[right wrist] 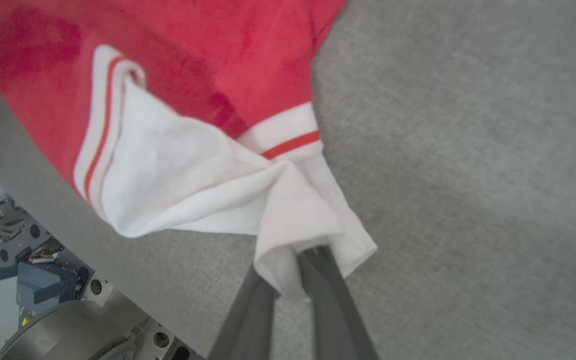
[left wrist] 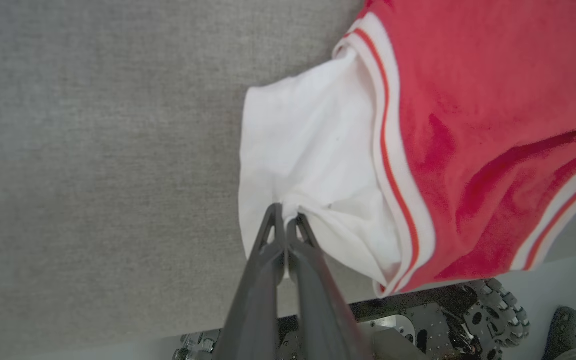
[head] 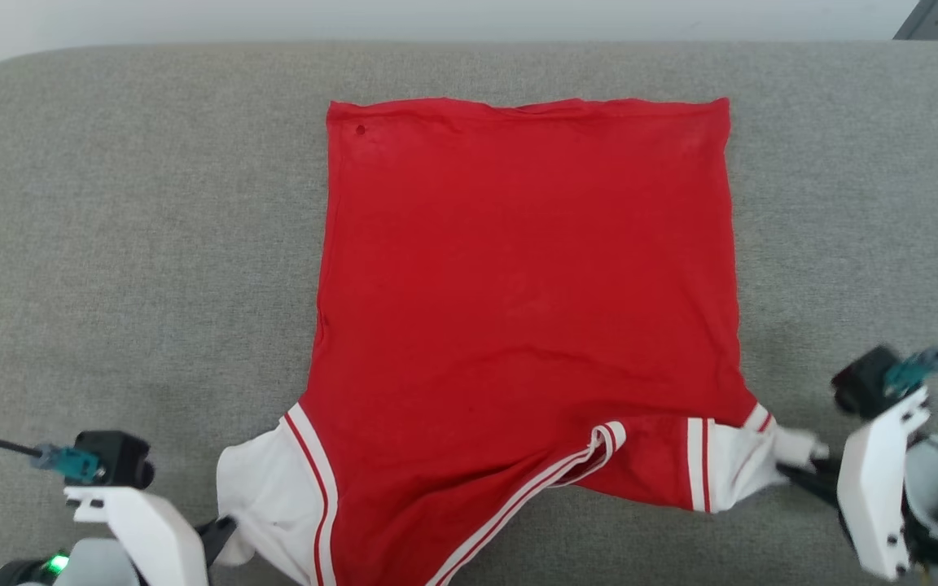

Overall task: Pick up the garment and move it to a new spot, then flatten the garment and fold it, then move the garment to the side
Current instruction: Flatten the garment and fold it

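Note:
The garment (head: 526,277), a bright-red jersey with white sleeves and red-and-white trim, lies spread on the grey table, hem at the far side and collar near the front edge. At the lower left of the head view, my left gripper (head: 221,533) is shut on the white left sleeve (left wrist: 308,165); the left wrist view shows its fingertips (left wrist: 286,220) pinching the cloth. My right gripper (head: 799,460) is shut on the white right sleeve (right wrist: 208,170), whose cloth drapes over its fingers (right wrist: 318,270). Near the collar the cloth is creased and folded.
The grey fabric table (head: 127,228) reaches well left and right of the jersey. Its front edge lies close below both grippers, and beyond it the wrist views show the robot's wheeled base (left wrist: 473,315) over a pale floor.

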